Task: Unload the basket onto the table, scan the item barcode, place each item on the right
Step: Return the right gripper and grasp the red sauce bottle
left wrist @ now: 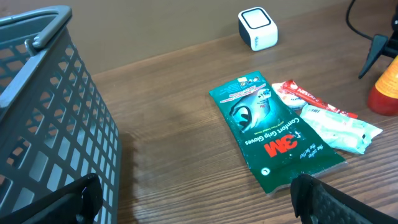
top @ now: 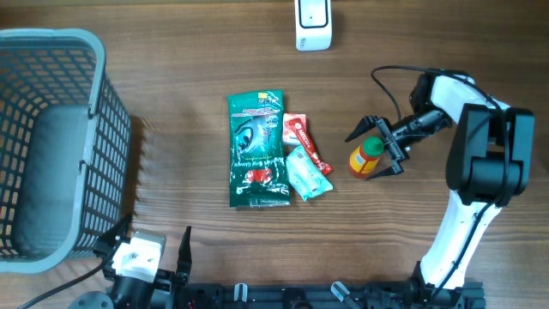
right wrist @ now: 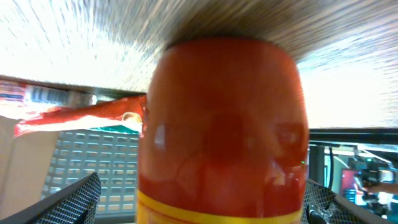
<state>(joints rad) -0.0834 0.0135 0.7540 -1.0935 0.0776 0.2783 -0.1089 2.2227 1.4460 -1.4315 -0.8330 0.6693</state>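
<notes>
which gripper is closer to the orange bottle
Right. The right gripper stands open around the bottle, a finger on each side; the left gripper is far off, by the basket.

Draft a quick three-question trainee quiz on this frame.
1. True or false: the bottle is inside the basket.
2. How many packets lie on the table between basket and bottle?
3. The right gripper is: A) shut on the basket B) open around the bottle C) out of view.
Key: 1 false; 2 four; 3 B.
</notes>
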